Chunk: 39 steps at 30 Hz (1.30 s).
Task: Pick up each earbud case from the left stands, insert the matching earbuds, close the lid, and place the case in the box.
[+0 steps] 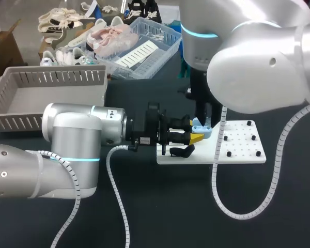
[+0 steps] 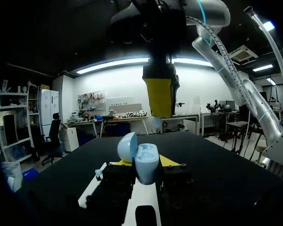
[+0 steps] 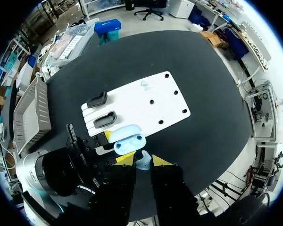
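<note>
Left wrist view: left fingers (image 2: 172, 181) tight around earbud case (image 2: 145, 165); right fingers (image 3: 125, 160) tight around earbud (image 3: 143, 162).

Silver left arm (image 1: 67, 139) and right arm (image 1: 263, 62) carry cyan rings (image 1: 199, 33) and white ribbed cables (image 1: 116, 191).

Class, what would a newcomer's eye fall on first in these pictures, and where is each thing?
An open light blue earbud case is gripped by the left gripper over the white board's edge. Just above it the right gripper holds a small pale blue earbud. A grey box sits at the table's left.
</note>
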### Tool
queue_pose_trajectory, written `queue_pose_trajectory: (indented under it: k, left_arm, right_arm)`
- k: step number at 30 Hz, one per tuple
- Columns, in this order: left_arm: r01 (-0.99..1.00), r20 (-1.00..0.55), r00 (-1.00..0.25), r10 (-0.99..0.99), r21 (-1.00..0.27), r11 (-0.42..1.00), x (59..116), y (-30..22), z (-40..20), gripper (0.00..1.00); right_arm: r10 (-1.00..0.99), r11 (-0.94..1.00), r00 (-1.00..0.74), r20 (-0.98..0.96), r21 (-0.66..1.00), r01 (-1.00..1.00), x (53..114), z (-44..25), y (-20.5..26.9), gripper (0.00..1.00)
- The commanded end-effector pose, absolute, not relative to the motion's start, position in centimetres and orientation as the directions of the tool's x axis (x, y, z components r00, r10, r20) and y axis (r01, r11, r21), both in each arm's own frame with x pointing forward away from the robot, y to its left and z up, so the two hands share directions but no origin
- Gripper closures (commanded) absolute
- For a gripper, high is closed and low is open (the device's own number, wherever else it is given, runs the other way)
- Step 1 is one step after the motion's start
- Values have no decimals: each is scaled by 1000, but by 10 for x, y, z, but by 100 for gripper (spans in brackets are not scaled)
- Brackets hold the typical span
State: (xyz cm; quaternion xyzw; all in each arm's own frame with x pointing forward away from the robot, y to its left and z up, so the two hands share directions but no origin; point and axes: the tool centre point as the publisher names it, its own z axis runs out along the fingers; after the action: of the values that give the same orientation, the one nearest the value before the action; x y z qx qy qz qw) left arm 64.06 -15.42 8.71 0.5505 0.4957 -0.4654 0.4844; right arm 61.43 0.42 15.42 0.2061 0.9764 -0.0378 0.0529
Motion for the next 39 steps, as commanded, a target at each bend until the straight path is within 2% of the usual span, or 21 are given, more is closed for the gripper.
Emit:
queue_pose_trajectory:
  k: [1,16,39]
  left_arm:
    - [997,-993,77,92,73,-38,641,-155,86,100]
    - [997,-993,77,92,73,-38,641,-155,86,100]
    - [997,-993,77,92,73,-38,641,-155,86,100]
  right_arm:
    - [409,908,-906,-109,-57,416,619,151,6,100]
    - [435,898,-895,-101,-24,439,623,145,6,100]
    - [365,930,-924,-114,-10,368,625,138,1,100]
